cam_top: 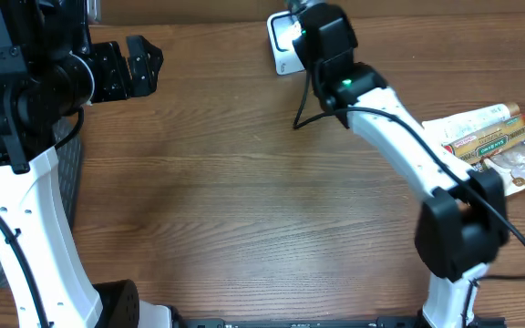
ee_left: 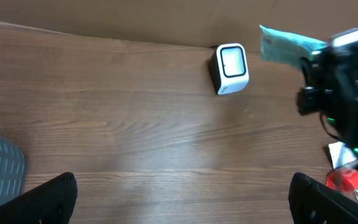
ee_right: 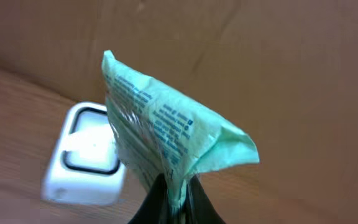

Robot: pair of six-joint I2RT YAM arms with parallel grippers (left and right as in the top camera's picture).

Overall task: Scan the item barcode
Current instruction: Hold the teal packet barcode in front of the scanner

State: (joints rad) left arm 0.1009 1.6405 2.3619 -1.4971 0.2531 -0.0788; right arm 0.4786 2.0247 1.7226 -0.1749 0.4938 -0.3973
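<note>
My right tool (ee_right: 178,190) is clenched on the lower edge of the green packet (ee_right: 166,124), holding it upright above the counter (cam_top: 244,200), presumably to present its print to the white scanner (ee_right: 89,155) just beyond. Right wrist view: text visible, no barcode discernible. Only the left wrist view shows the packet beside the scanner, not over its window. My left tool (cam_top: 147,64) is released, well apart.
</note>
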